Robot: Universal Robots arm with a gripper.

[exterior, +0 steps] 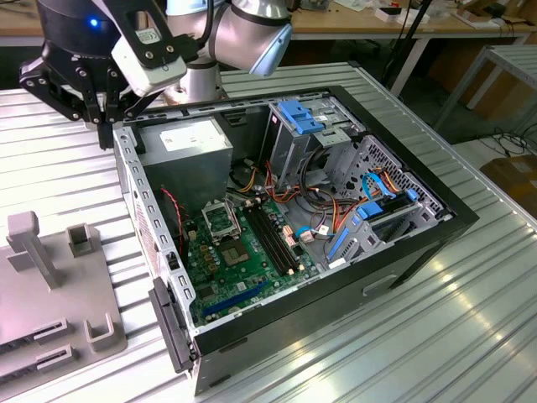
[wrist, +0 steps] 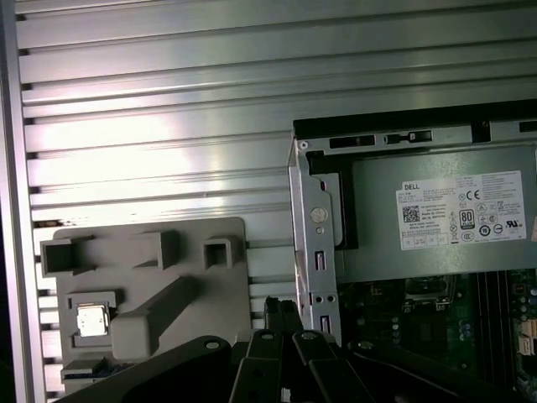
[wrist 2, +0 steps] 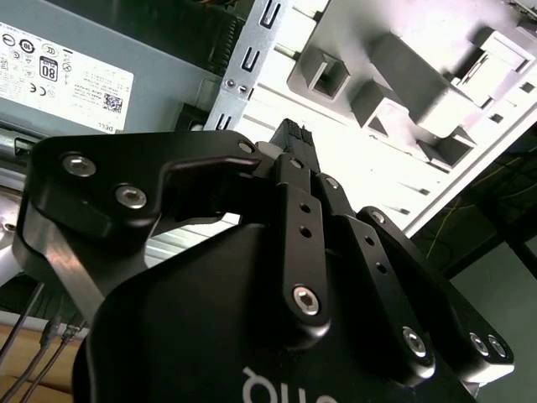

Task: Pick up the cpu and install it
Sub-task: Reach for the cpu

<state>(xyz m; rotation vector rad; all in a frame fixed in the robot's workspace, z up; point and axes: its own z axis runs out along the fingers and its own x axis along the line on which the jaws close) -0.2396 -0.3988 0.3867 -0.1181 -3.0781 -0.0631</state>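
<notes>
Exterior view: a ribbed metal table [exterior: 436, 336] carries all the work, and an open computer case [exterior: 319, 315] lies on it with the inside facing up.
Computer case: a grey power supply [exterior: 189, 143] sits in one corner, and the board with the socket [exterior: 220, 220] lies below it.
Fixture plate: a grey fixture plate [exterior: 50, 311] rests on the table just beside the case, on the exterior view's left.
Gripper: the gripper [exterior: 105, 134] hangs over the metal edge of the case, between the plate and the power supply. Its fingers [wrist: 281, 312] are together, with nothing between them.
Cpu: in the first wrist view the cpu [wrist: 92, 320] lies flat in a square recess of the fixture plate, apart from the gripper.
Risk: I think the chip is thin and sits low in its recess, so a pinch may slip or lift it tilted. The case edge is near the fingers and a careless path may hit it. A tilted or wrongly turned chip may harm the socket.
Hidden: in the exterior view the plate is cut off by the picture edge. I cannot tell if the socket frame is open. The corner mark of the chip is too small to see. In the second wrist view the gripper body covers much of the scene.
</notes>
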